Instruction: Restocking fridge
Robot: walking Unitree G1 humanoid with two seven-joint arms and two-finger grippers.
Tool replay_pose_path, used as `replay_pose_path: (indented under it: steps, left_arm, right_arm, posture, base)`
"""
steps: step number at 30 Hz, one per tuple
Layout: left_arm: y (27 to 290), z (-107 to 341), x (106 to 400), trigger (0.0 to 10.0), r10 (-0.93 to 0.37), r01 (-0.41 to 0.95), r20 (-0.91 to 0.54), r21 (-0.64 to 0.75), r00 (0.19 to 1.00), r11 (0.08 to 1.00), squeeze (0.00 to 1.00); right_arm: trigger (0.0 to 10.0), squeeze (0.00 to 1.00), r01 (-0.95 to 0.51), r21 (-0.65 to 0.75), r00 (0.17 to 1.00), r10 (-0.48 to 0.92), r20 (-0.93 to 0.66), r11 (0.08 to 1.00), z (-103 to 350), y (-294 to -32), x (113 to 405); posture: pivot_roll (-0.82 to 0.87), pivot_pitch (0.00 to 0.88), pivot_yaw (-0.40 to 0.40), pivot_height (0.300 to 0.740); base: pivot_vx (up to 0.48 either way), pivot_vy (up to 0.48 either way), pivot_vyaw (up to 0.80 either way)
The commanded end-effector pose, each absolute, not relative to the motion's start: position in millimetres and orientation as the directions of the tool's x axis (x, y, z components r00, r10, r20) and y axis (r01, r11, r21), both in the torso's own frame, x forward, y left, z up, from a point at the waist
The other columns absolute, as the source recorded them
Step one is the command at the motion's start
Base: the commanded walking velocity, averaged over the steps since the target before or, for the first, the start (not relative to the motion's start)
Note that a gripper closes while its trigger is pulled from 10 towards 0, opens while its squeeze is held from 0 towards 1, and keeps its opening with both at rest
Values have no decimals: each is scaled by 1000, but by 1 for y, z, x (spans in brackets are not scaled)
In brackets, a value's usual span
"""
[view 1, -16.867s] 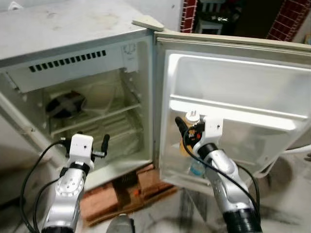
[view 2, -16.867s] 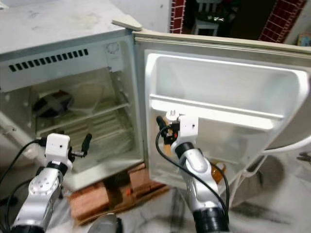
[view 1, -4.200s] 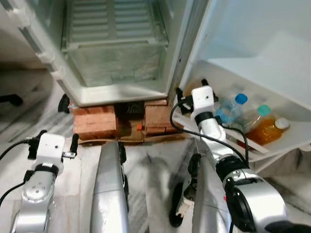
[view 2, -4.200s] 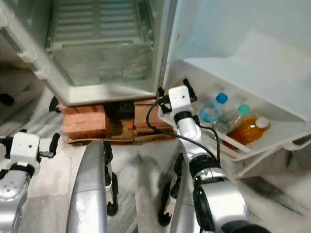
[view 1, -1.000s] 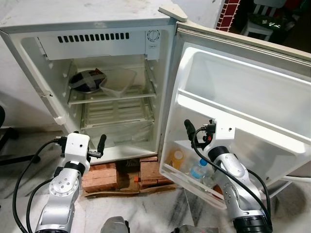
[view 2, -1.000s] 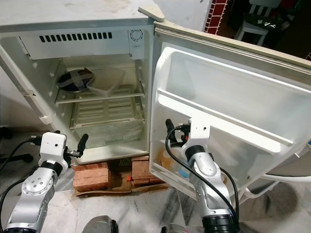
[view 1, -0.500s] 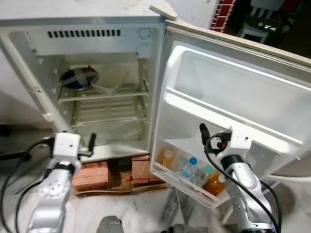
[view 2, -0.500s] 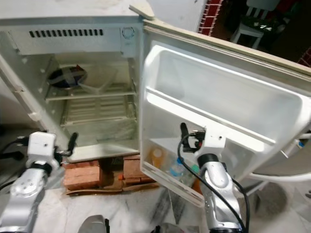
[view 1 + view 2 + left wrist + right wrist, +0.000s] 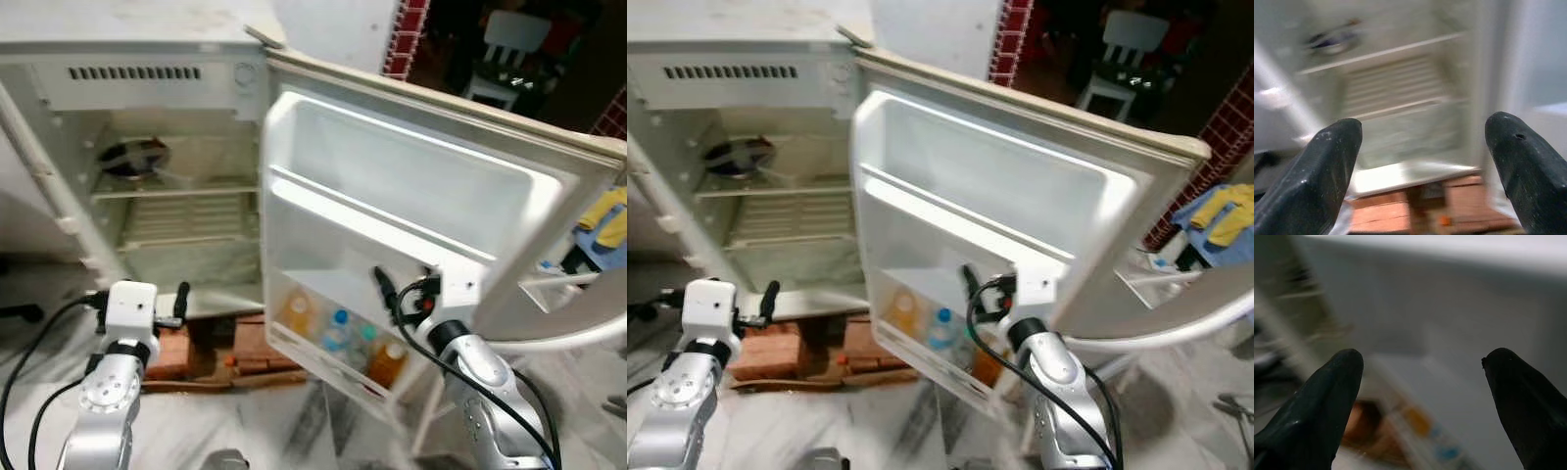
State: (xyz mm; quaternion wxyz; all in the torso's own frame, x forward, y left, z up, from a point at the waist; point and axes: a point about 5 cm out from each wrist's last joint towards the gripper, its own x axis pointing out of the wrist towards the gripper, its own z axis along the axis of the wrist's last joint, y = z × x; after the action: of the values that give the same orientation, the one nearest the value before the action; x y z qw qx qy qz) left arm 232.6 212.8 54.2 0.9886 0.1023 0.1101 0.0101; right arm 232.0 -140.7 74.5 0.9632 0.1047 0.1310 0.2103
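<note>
The small white fridge (image 9: 147, 73) stands open, its door (image 9: 411, 186) swung out to the right. Several bottles stand in the door's lowest shelf (image 9: 323, 357): an orange juice bottle (image 9: 298, 314), a blue-capped water bottle (image 9: 338, 330), a teal-capped one (image 9: 364, 341) and another orange bottle (image 9: 388, 362). My right gripper (image 9: 421, 286) hangs open just in front of that shelf, above the bottles, with nothing between its fingers (image 9: 1528, 401). At the lower left, my left gripper (image 9: 137, 294) is open and empty, facing the fridge's lower compartment (image 9: 1400, 127).
A dark dish (image 9: 132, 157) and a clear container (image 9: 181, 174) sit on the upper wire shelf. The fridge rests on red bricks (image 9: 176, 348). A white chair (image 9: 509, 39) stands behind the door, with a yellow cloth (image 9: 607, 217) at the right.
The whole view has slid left as the camera turned right. The door's edge now hides the right side of the fridge interior. Both grippers stay open and empty.
</note>
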Motion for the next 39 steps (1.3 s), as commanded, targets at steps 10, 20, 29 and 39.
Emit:
replay_pose_path:
  steps: [10, 20, 29, 39]
  left_arm:
    - [216, 57, 234, 10000, 38, 13, -209, 237, 977, 971, 0]
    - [217, 58, 235, 10000, 24, 32, -214, 254, 977, 967, 0]
    - [217, 57, 234, 10000, 19, 39, -214, 265, 977, 963, 0]
    - [210, 57, 236, 10000, 20, 34, -220, 238, 975, 971, 0]
  right_arm:
    - [10000, 0, -595, 386, 690, 695, -205, 705, 80, -135, 213]
    - [10000, 0, -622, 344, 632, 711, -308, 703, 70, -161, 213]
    - [10000, 0, -535, 169, 783, 561, -268, 828, 80, -171, 243]
    - [10000, 0, -518, 169, 807, 544, -228, 839, 78, -165, 243]
  posture:
    - [112, 0, -35, 740]
    - [118, 0, -37, 740]
    - [123, 0, -19, 740]
    - [122, 4, -14, 740]
  base:
    - [0, -231, 0]
    - [0, -50, 0]
    - [0, -101, 0]
    - [0, 0, 0]
